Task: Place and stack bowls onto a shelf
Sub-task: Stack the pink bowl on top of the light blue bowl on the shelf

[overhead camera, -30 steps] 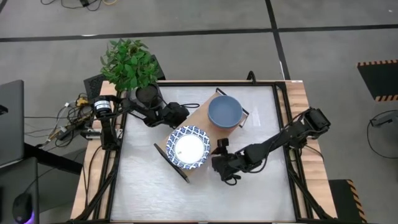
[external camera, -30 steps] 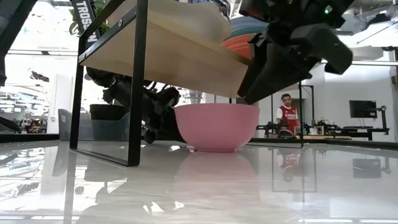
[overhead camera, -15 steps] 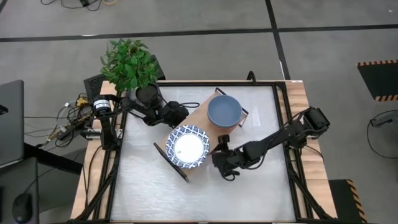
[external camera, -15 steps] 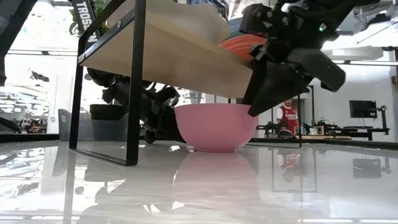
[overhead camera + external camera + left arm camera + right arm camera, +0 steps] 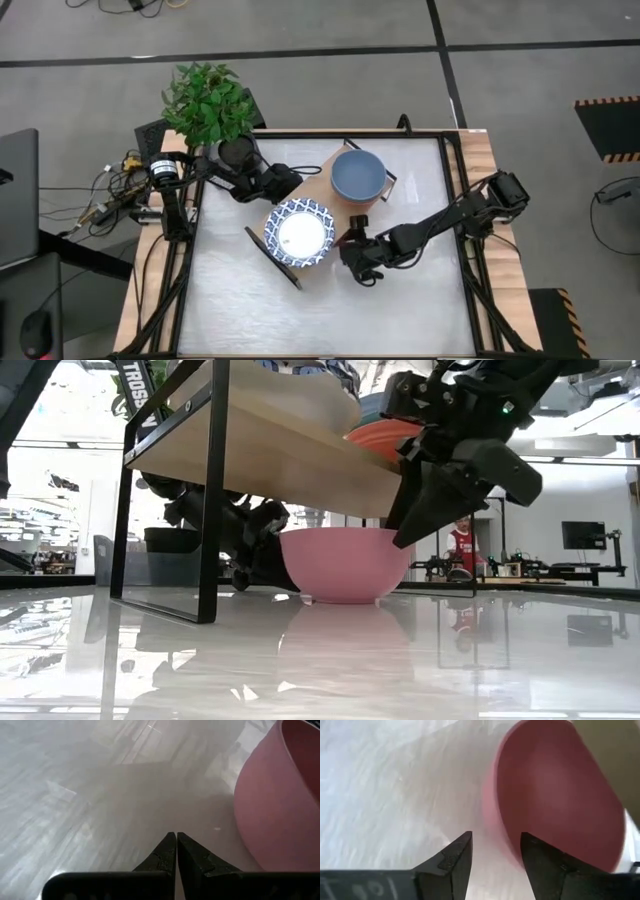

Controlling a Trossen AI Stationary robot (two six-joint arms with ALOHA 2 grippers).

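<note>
A pink bowl rests by its base on the table under the shelf. On the shelf board sit a white bowl with a blue-patterned rim and a blue bowl stacked on a red one. My right gripper is open at the shelf's near side, slanting down at the pink bowl's rim. My left gripper is shut at the far side of the pink bowl, fingertips near the table. My right gripper stands with one finger outside the pink bowl's near rim and the other over its inside. I cannot tell whether either finger touches the bowl, or whether the gripper's body touches the shelf board above it.
A potted plant stands at the table's far left corner, next to my left arm. The shelf's black frame leg stands left of the pink bowl. A person is far off in the room behind.
My right gripper has gone down and toward the table's left, closer to the pink bowl under the shelf. The shelf with its bowls has shifted a little toward the far left. The pink bowl has stayed in place.
</note>
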